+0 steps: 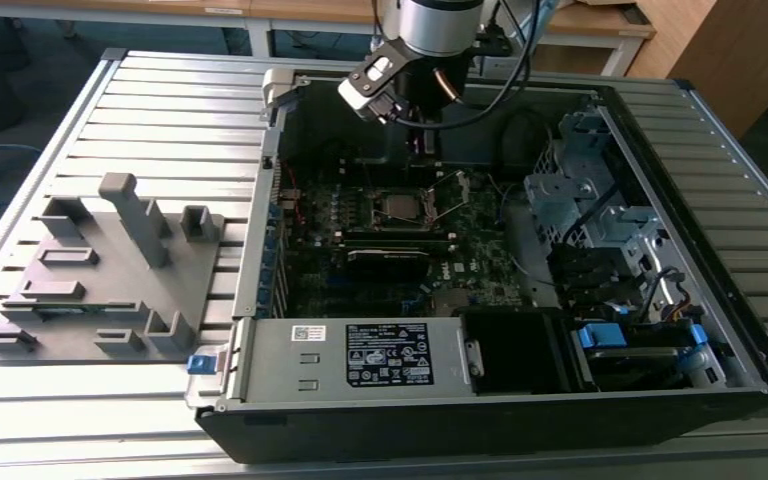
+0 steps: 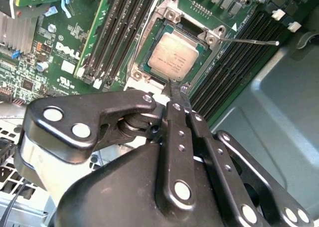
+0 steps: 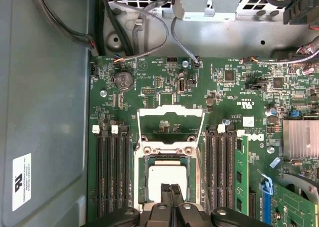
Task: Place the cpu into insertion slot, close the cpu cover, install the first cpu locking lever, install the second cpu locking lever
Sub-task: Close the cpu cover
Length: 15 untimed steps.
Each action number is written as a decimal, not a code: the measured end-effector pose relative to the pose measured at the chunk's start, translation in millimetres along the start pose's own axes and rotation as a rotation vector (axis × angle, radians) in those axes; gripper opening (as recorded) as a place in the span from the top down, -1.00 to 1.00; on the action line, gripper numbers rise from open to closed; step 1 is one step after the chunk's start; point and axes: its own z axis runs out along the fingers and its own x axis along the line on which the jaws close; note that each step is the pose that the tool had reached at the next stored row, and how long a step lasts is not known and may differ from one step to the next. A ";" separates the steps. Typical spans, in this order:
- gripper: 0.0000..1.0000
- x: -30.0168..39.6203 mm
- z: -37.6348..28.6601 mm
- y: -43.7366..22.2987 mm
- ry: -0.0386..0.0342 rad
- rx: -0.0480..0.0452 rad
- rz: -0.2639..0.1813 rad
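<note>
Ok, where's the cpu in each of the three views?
Exterior view: the cpu is the small pale square in the middle of the green motherboard.
Second wrist view: large grey square, just beyond the gripper.
First wrist view: pale square, partly behind the gripper.
Shared landmark: the long black memory slots run alongside it.

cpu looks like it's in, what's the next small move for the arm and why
Probably lift the gripper off the cpu and shift it toward the cpu cover. The cpu lies flat in the insertion slot, the jaws are shut with their tips just over it, and the cover is swung open, off the slot.
</note>
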 end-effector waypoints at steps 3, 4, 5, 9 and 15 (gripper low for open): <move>0.80 0.2 0.0 2.7 -0.0003 0.0002 0.000; 0.80 0.4 0.1 3.8 -0.0002 0.0001 0.000; 0.80 0.5 0.1 5.2 -0.0002 0.0001 0.000; 0.80 1.2 0.3 10.8 -0.0001 0.0001 0.000; 0.80 1.9 0.8 20.7 -0.0002 0.0000 0.000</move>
